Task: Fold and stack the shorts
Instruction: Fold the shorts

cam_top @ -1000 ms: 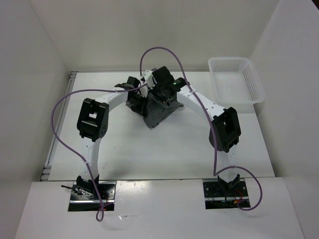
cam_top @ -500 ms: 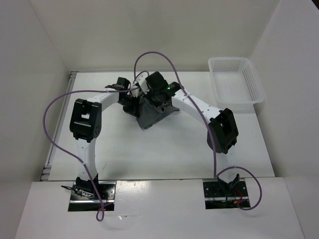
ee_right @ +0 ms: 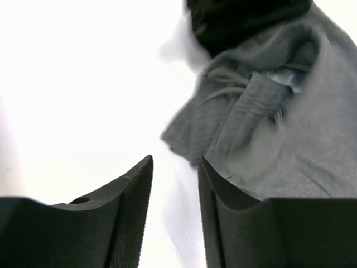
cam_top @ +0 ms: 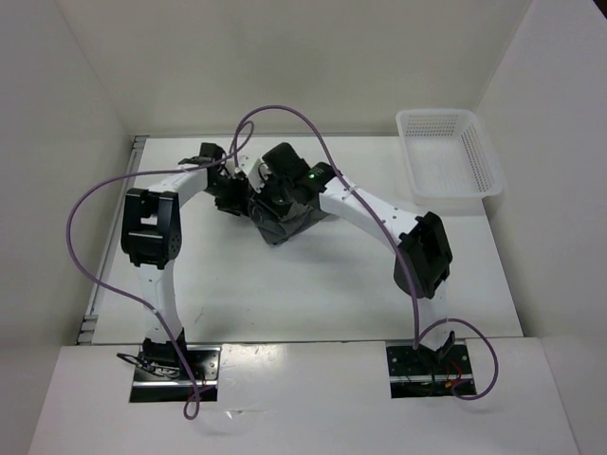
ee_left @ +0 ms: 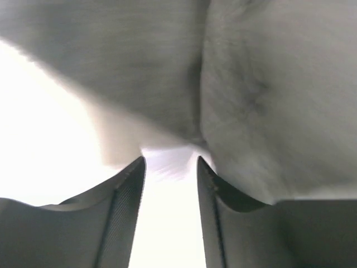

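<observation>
The grey shorts [cam_top: 285,226] lie bunched in a heap on the white table [cam_top: 313,284], left of centre at the back. Both arms reach in over the heap. My left gripper [cam_top: 230,192] is at its left edge. In the left wrist view the left gripper [ee_left: 170,162] is open and empty, with the shorts [ee_left: 251,100] just beyond the fingertips. My right gripper [cam_top: 272,185] is over the heap's top. In the right wrist view the right gripper [ee_right: 174,161] is open and empty, with the shorts [ee_right: 268,128], waistband and drawstring showing, ahead and to its right.
A white mesh basket [cam_top: 448,156] stands at the back right corner of the table. White walls close in the table on the left, back and right. Purple cables [cam_top: 95,199] loop over the left side and above the arms.
Both arms have swung to the left, and the heap of shorts has shifted left with them. The purple cable loops have moved left too.
</observation>
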You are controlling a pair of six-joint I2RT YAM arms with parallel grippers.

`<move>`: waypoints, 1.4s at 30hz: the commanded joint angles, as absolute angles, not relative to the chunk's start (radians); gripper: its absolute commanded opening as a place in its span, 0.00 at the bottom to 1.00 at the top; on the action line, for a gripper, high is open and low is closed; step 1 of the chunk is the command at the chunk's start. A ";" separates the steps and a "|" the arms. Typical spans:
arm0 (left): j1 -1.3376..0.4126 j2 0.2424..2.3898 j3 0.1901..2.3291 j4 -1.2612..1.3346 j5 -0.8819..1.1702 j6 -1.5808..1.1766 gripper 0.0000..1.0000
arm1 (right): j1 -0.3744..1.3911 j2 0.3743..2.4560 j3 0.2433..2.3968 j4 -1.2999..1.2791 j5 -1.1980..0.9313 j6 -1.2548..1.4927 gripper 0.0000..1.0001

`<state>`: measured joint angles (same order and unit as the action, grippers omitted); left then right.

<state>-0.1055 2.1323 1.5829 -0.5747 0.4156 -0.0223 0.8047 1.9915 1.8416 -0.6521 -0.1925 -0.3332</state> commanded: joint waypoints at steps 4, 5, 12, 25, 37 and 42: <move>0.004 2.036 1.661 -0.632 0.380 0.000 0.53 | 0.799 1.826 1.769 -0.628 -0.287 -0.396 0.38; 0.005 2.013 1.670 -0.632 0.380 0.000 0.55 | 0.767 1.825 1.757 -0.627 -0.287 -0.384 0.38; -0.032 1.919 1.718 -0.696 0.443 0.000 0.66 | 0.644 1.856 1.617 -0.477 -0.115 -0.488 0.45; -0.184 2.008 1.654 -0.664 0.238 0.000 0.69 | 0.653 1.927 1.554 -0.385 -0.149 -0.676 0.66; -0.206 2.147 1.697 -0.606 0.262 0.000 0.62 | 0.692 2.071 1.629 -0.324 -0.161 -0.667 0.68; -0.192 2.177 1.718 -0.597 0.304 0.000 0.40 | 0.692 2.109 1.640 -0.282 -0.114 -0.609 0.55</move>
